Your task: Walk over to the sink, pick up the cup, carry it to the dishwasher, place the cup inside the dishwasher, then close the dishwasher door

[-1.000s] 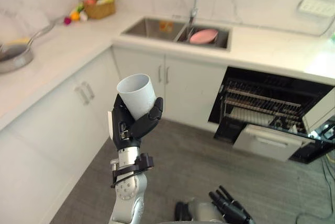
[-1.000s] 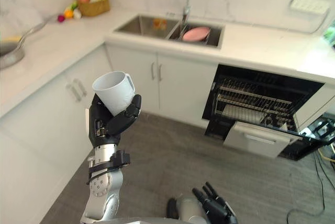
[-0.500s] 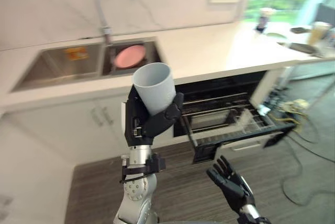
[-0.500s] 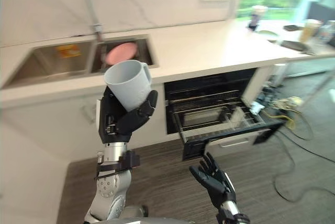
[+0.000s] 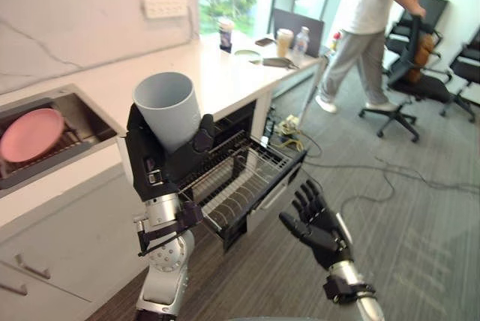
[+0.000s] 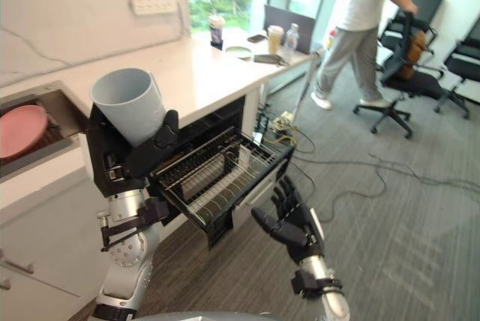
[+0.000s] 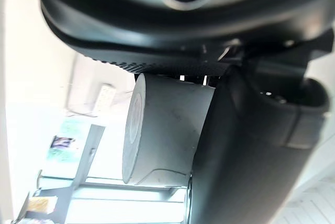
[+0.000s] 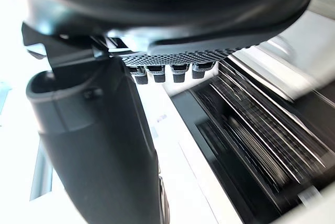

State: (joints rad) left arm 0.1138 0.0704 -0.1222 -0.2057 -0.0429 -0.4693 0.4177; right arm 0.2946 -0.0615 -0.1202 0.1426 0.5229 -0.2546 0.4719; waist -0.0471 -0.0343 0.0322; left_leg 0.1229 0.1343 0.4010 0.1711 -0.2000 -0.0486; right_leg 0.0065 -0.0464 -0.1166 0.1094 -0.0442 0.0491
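My left hand (image 5: 161, 165) holds a pale grey cup (image 5: 166, 108) upright at chest height, fingers and thumb curled round its lower half; the same cup (image 7: 162, 130) shows close up in the left wrist view. Just right of that hand stands the open dishwasher (image 5: 244, 175) under the white counter, its wire rack pulled out over the lowered door. My right hand (image 5: 319, 223) hangs open over the floor in front of the rack, fingers spread, holding nothing. The sink (image 5: 71, 141) with a pink plate (image 5: 30, 133) lies at the left.
A person (image 5: 367, 32) stands among black office chairs (image 5: 416, 43) at the far right. Bottles and cups (image 5: 285, 40) sit at the counter's far end. Cables (image 5: 360, 171) trail over the grey floor. White cabinet doors (image 5: 52, 261) are at the lower left.
The camera has swung right: the sink has slid to the left edge and the office chairs and person came into view. The left hand still holds the cup up.
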